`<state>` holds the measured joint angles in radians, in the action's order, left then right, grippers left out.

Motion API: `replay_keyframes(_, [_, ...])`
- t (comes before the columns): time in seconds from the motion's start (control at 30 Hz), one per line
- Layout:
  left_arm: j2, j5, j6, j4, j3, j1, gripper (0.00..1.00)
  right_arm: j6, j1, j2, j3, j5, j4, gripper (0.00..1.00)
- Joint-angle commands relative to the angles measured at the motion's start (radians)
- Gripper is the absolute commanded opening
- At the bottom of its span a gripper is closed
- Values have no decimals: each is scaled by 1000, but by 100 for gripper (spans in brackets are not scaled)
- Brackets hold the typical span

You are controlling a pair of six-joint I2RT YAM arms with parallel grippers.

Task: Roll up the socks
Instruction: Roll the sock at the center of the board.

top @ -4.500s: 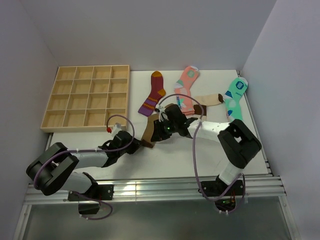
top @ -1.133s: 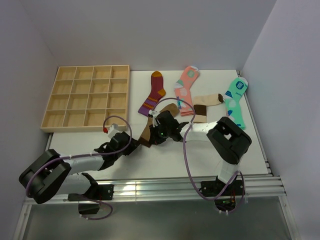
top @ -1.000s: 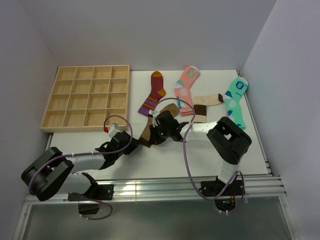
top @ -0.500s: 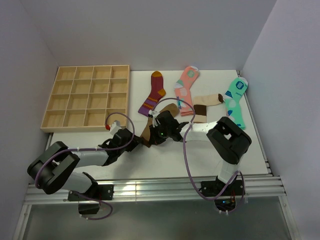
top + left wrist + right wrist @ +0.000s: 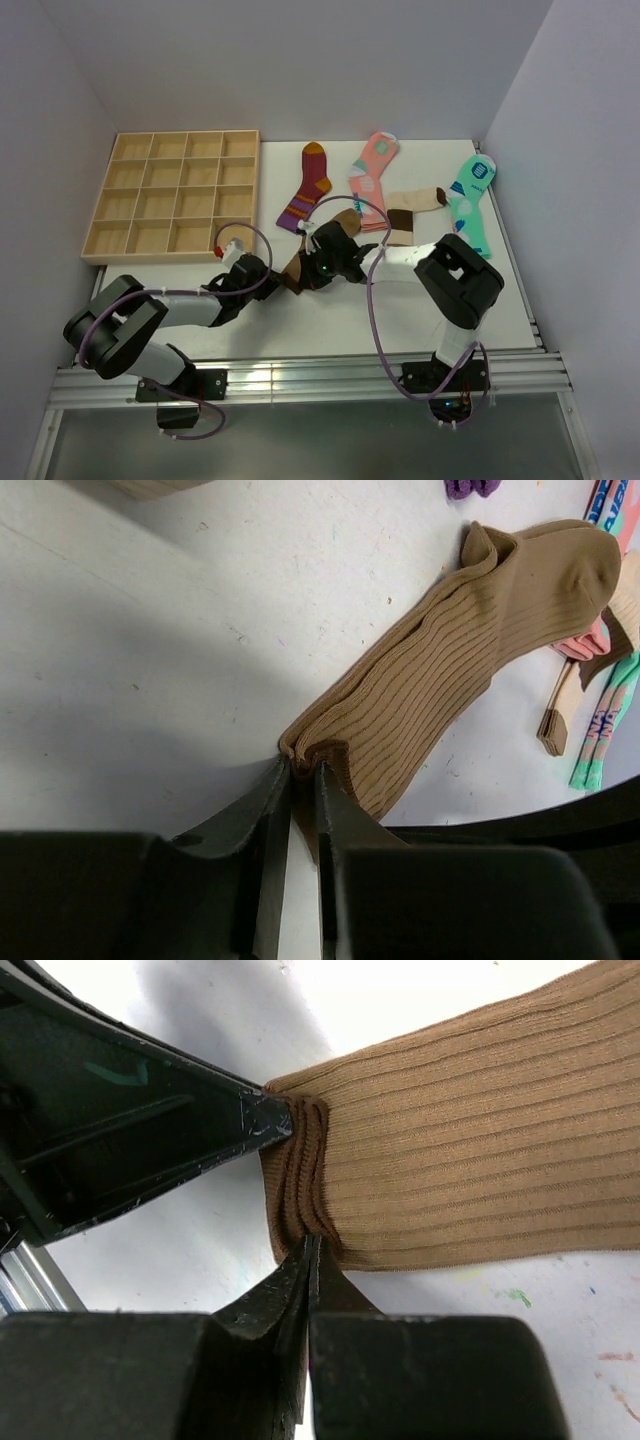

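Observation:
The plain brown sock (image 5: 342, 217) lies slanted on the white table, its folded cuff end toward the arms. My left gripper (image 5: 279, 276) is shut on the cuff's left corner; in the left wrist view (image 5: 303, 768) the bunched ribbed cuff sits between the jaws and the brown sock (image 5: 455, 645) runs off to the upper right. My right gripper (image 5: 306, 272) is shut on the cuff's near edge (image 5: 312, 1243), with the brown sock (image 5: 470, 1150) stretching right. The left gripper (image 5: 262, 1125) touches the cuff there too. The beige sock with the dark band (image 5: 412, 206) lies flat farther back right.
A wooden compartment tray (image 5: 175, 195) stands at the back left. A maroon striped sock (image 5: 308, 188), a pink patterned sock (image 5: 372, 170) and a mint-green sock (image 5: 470, 195) lie along the back. Side walls close in both sides.
My left gripper has stayed at the brown sock's cuff. My right gripper earlier moved left along the sock and has since stayed at the cuff.

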<state>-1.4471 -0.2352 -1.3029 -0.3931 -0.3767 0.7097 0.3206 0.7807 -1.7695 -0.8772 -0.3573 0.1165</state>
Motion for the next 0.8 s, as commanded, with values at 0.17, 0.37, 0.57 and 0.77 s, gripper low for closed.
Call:
replay_keyframes(0.17, [-26, -29, 45, 192, -45, -3, 14, -60, 63, 153, 6, 185, -37, 20])
replay_keyframes(0.37, [5, -32, 70, 234, -67, -4, 13, -104, 152, 214, 44, 337, 17, 34])
replay_keyframes(0.57, [19, -30, 85, 263, -83, -3, 13, -126, 178, 167, 40, 356, 41, 33])
replay_keyframes(0.77, [31, -30, 88, 278, -87, -3, 13, -140, 204, 144, 41, 377, 69, 29])
